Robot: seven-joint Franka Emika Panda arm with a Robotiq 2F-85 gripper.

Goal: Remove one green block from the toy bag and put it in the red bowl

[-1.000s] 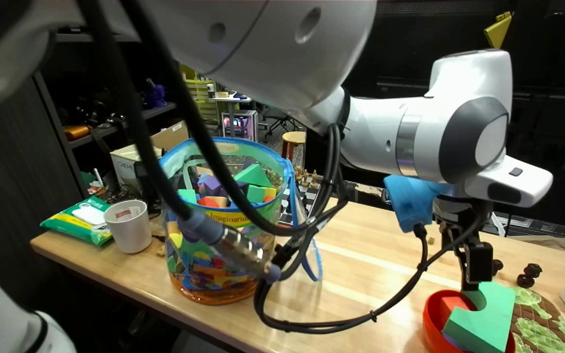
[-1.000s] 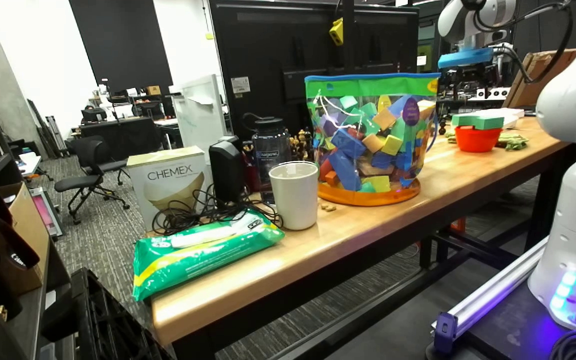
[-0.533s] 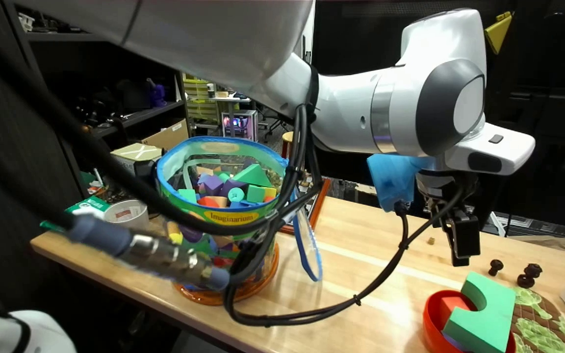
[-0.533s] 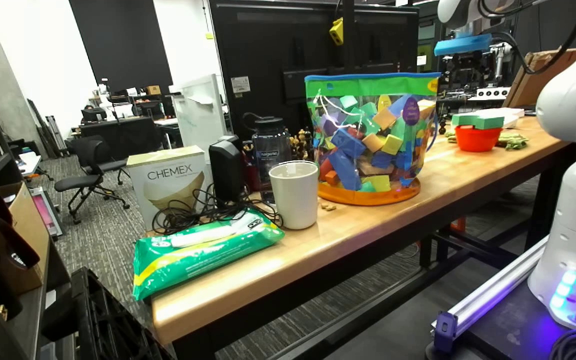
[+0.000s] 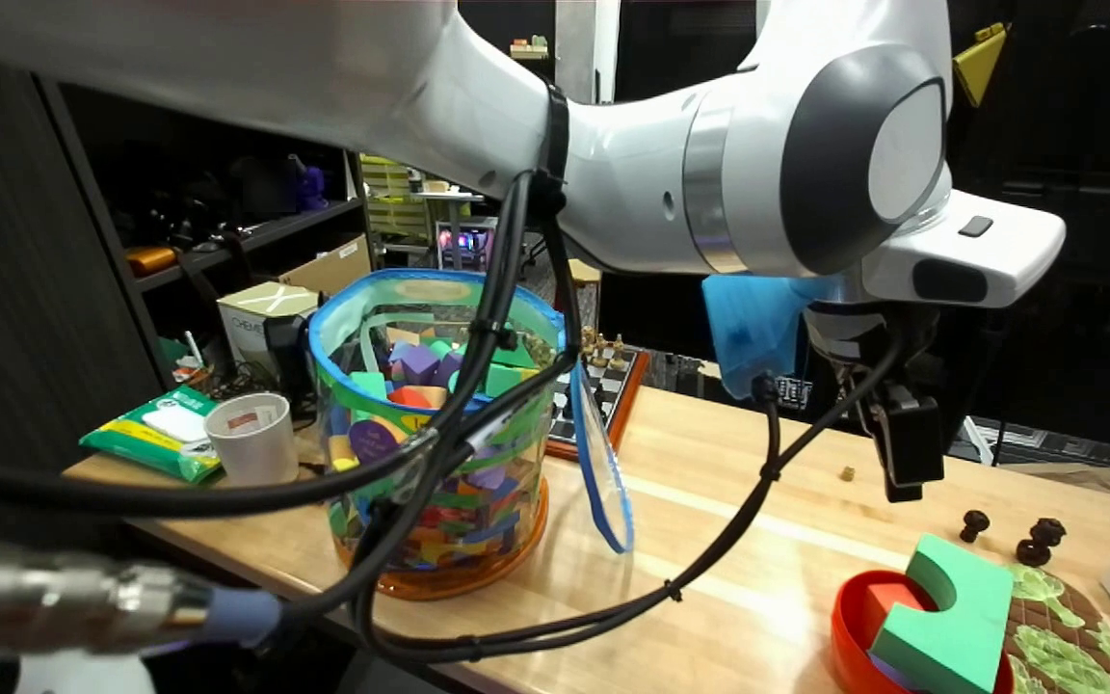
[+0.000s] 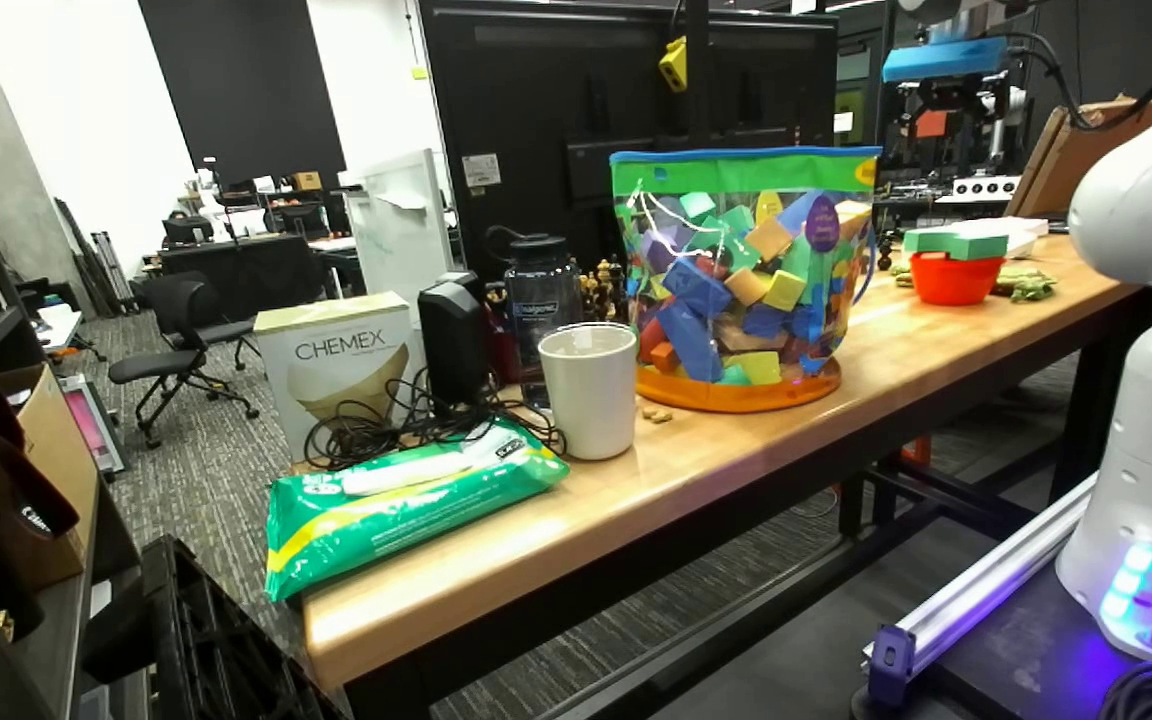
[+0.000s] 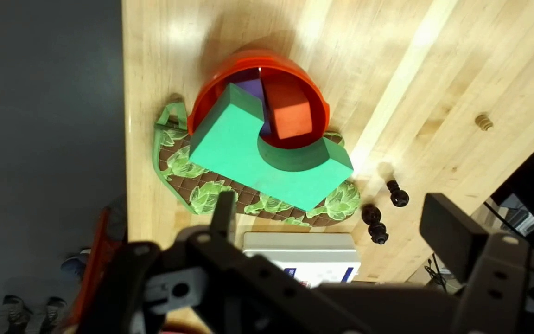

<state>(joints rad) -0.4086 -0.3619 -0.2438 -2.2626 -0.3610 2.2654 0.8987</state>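
Green block: one, notched, centre of the wrist view; lies across the rim of the red bowl, overhanging it. Bowl contents: also a red block and a purple block.
Tool: lower half of the same view, jaws wide apart; hanging above the worktop, apart from the green block.
Cloth: quilted, brown with green leaves, partly covered by the green block in that frame.
Chess pieces: two, dark, right of centre.
Box: white, bottom centre.
Toy bag: clear, upright, right of centre in an exterior view, filled with multicoloured blocks.
Cup: white, left of the bag.
Packet: green, lower left of centre.
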